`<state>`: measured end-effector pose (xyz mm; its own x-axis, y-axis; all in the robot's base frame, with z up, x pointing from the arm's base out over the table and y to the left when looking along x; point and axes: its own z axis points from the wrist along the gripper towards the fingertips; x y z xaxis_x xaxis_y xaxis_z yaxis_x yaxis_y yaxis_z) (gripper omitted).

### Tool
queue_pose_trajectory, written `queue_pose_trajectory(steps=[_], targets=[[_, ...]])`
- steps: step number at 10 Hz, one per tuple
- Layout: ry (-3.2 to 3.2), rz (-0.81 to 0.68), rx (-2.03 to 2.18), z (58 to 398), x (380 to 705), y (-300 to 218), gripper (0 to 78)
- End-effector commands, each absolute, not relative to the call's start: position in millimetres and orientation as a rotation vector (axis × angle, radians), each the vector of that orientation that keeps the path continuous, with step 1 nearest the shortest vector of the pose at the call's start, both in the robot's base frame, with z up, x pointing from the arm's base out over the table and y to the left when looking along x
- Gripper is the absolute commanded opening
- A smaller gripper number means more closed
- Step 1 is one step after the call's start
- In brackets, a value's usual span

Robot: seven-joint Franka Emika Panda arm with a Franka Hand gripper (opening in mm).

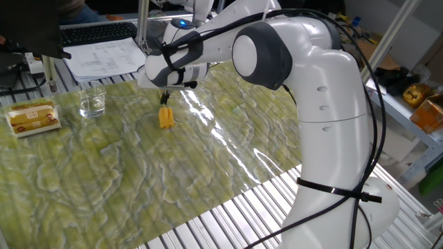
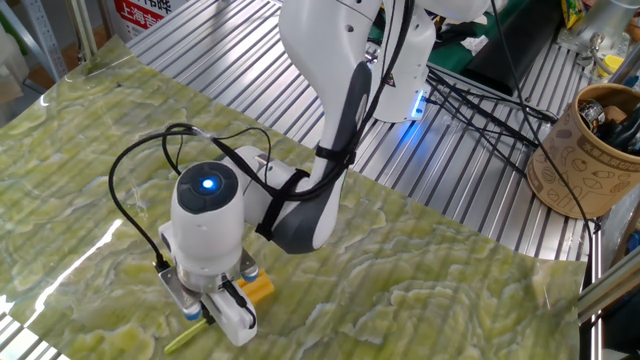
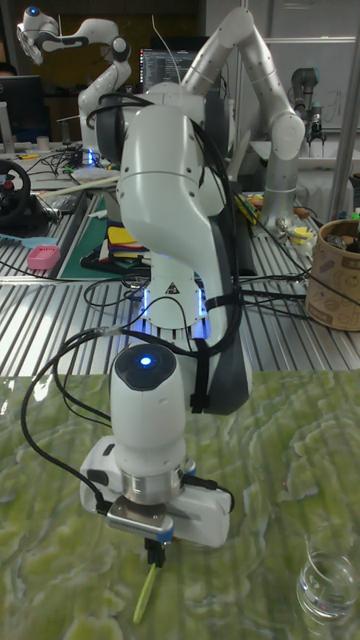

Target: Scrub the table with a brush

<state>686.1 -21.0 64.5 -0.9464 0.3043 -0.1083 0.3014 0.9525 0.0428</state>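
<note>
The gripper (image 1: 165, 96) is pinching the brush (image 1: 165, 117) by its thin handle (head down), pressing the yellow head onto the table (image 1: 104, 173).

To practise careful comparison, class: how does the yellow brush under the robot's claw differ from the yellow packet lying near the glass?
The brush is held up by its thin stick in the claw, head down on the table; the packet lies flat and untouched. The brush head is a small plain block; the packet is wider, flatter and carries a printed label. The brush sits mid-sheet, the packet near the sheet's edge beside the glass. Both are yellow and rest on the green marbled sheet.
</note>
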Motion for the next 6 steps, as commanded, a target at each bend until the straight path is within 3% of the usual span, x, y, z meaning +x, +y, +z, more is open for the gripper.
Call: queue_pose_trajectory(steps=[1, 6], targets=[[3.008, 0.034, 0.442, 66.2, 684.6, -26.2, 1.2], [3.036, 0.038, 0.388, 75.3, 678.3, -51.0, 1.2]])
